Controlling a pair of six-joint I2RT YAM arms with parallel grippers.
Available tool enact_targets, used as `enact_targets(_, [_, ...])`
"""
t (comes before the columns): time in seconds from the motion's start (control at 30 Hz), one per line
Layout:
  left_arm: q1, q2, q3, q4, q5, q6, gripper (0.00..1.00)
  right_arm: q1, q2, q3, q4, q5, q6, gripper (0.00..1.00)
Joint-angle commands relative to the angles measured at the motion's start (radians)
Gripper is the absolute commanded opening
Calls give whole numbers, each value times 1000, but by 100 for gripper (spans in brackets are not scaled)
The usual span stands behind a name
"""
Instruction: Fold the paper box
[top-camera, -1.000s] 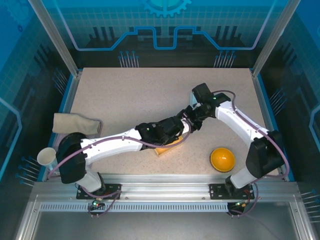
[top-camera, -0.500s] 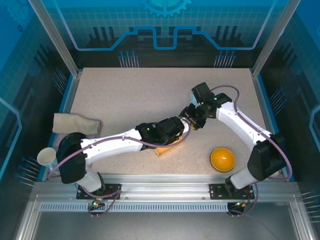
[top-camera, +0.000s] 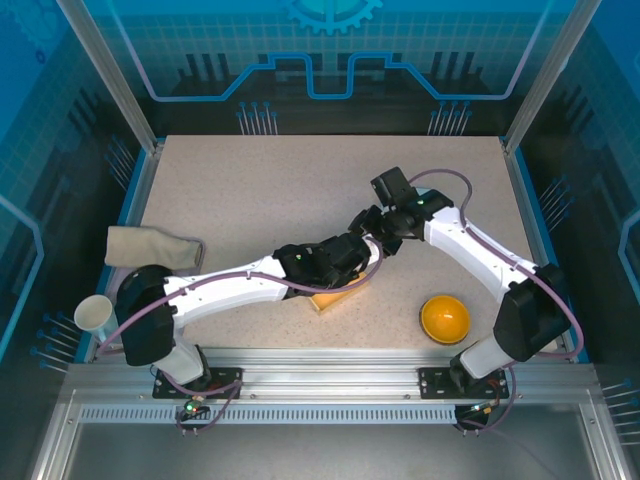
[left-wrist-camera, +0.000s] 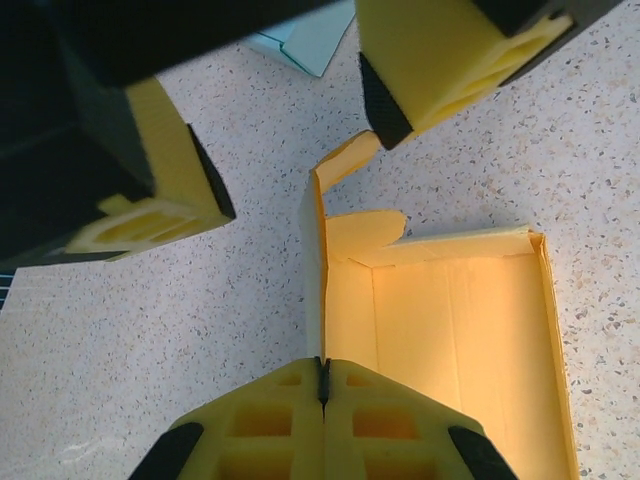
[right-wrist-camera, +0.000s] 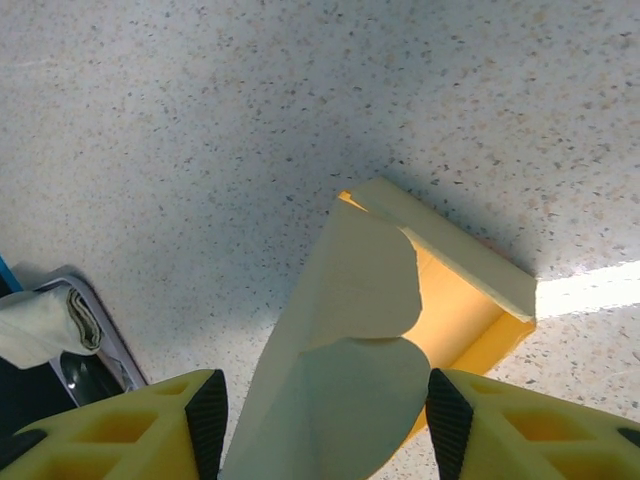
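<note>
A: Well, where is the paper box (top-camera: 325, 298)?

B: It lies on the table (top-camera: 250, 190), in the middle and a little near. The left gripper (left-wrist-camera: 322, 395) is closed and pinches one side wall (left-wrist-camera: 312, 290).

A: And the right gripper (right-wrist-camera: 320, 400)?

B: Its jaws stand apart at the far side of the box, with a raised flap (right-wrist-camera: 365, 285) between them. Whether they touch the flap, one cannot tell.

I look down on a speckled beige table (top-camera: 250, 190), walled by translucent blue panels (top-camera: 330, 50) printed with circuit lines and framed by slanting aluminium posts (top-camera: 105, 75). A slotted metal rail (top-camera: 320, 412) lines the near edge. Lighting is even and soft.
</note>
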Motion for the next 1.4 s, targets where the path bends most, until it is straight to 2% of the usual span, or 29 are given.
enact_targets(0.0, [6,24,33,-39,7,-30,0,19,-28,-32,-65,54,63,58])
enact_targets(0.17, [9,24,41,-36,18,-33,0,23,-76,-83,-35,14,106,59])
enact_targets(0.5, [7,4,48,-45,86,-43,0,14,13,-49,79,5,59,59])
enact_targets(0.6, [7,1,40,-45,83,-42,0,14,40,-9,58,21,15,59])
enact_targets(0.77, [8,-8,24,-46,73,-33,0,8,40,66,-92,149,-142,59])
enact_targets(0.97, [7,-31,10,-28,97,-26,0,-68,52,25,-52,72,-198,59])
enact_targets(1.1, [7,-47,3,-19,105,-25,0,-69,103,53,-33,63,-225,58])
enact_targets(1.37, [7,-41,1,-15,104,-40,0,-2,156,39,27,5,-140,58])
